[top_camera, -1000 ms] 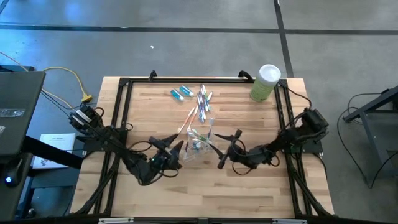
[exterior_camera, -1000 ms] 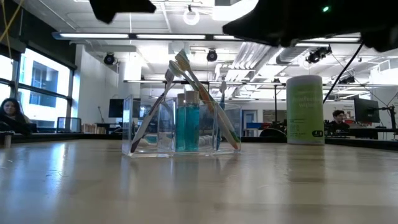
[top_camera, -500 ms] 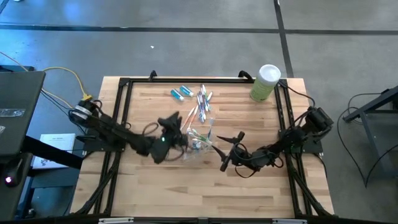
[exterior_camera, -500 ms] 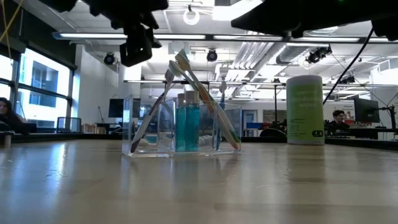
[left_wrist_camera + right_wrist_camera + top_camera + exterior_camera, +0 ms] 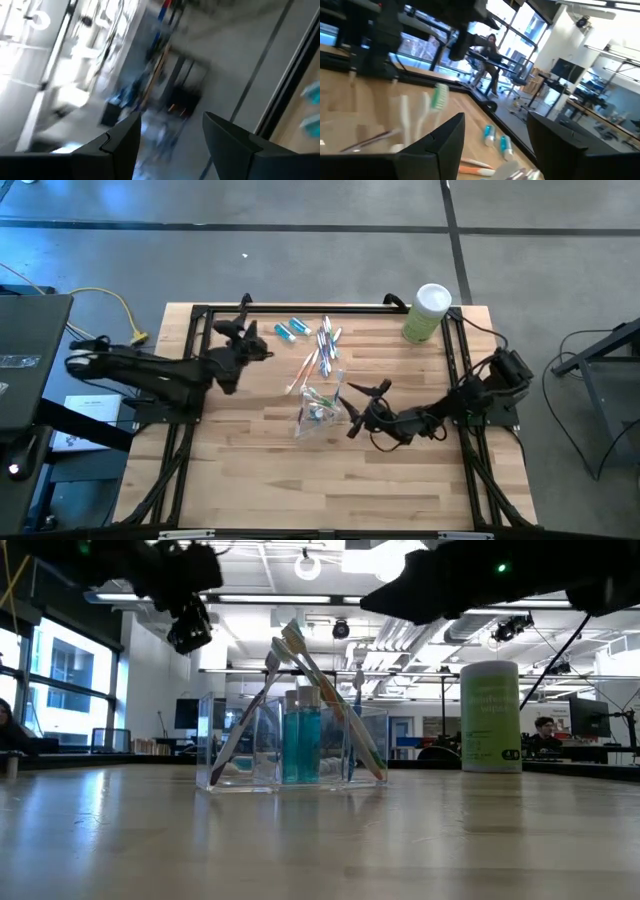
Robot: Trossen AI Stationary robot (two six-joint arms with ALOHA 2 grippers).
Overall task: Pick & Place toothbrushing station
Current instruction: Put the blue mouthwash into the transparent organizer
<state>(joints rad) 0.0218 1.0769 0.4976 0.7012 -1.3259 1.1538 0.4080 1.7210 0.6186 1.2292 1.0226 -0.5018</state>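
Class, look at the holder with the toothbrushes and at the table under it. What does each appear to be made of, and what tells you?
Holder: probably clear, glossy plastic, possibly glass; the toothbrushes and room show through its walls.
Table: pale wood in jointed strips, satin finish; plank seams show from above.

Overhead view looks straight down; low view looks level across the light wooden slatted table (image 5: 300,470); both share its clear plastic cup (image 5: 290,745).

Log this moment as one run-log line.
left gripper: open, raised, far-left | right gripper: open, beside clear cup | toothpaste tubes: on table
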